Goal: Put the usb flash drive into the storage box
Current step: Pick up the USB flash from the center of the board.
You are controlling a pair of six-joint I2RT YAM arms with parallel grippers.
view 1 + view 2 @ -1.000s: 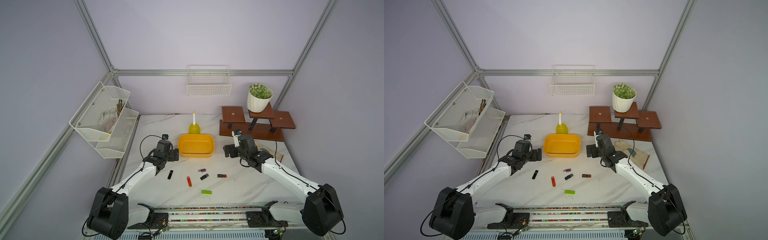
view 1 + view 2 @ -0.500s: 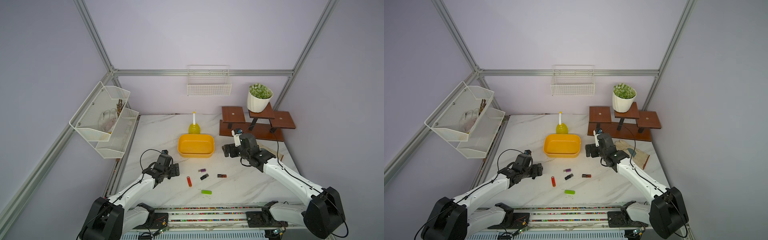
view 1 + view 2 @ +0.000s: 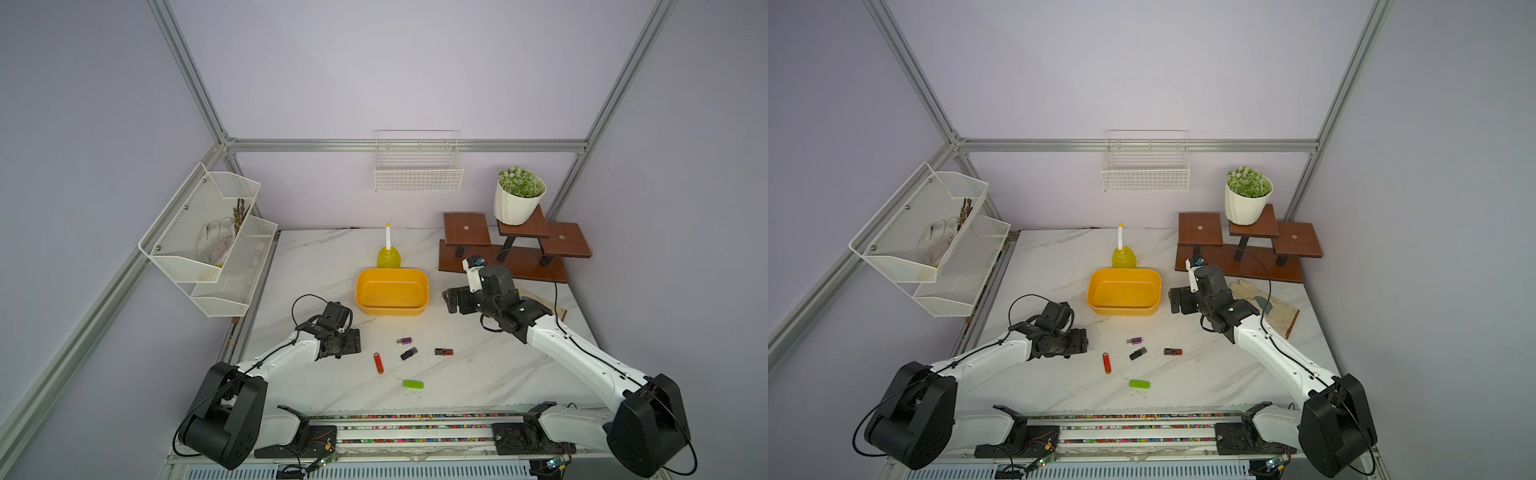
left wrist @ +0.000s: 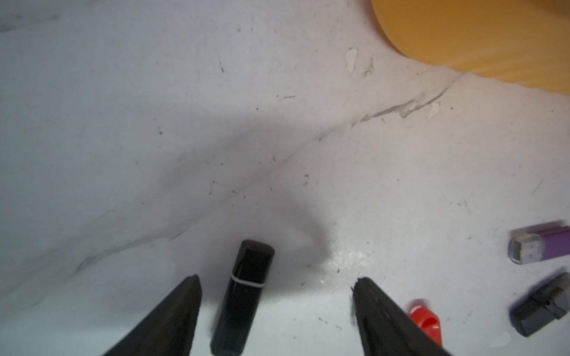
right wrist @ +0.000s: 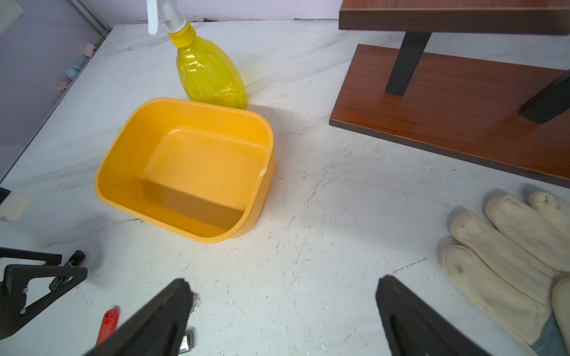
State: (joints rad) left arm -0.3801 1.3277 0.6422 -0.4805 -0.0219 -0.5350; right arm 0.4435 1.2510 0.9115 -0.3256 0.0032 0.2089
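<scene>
The left tool [image 4: 276, 280] sits low over the marble-patterned tabletop [image 3: 316, 257] with its two dark fingers apart. A black usb flash drive [image 4: 243, 296] lies flat between them, close beside one finger and well clear of the other, so nothing is gripped. In both top views the tool hides that drive. The yellow-orange storage box [image 3: 391, 309] stands a little farther back on the tabletop, just in front of a yellow spray bottle [image 3: 388, 259]. Loose in front of the box lie a purple drive [image 3: 404, 341], a dark grey drive [image 3: 409, 353], a brown-red drive [image 3: 443, 352], a red drive [image 3: 378, 363] and a green drive [image 3: 412, 384]. The right tool [image 5: 283, 280] hangs spread wide beside the box, holding nothing, near a pale work glove [image 3: 1262, 305].
</scene>
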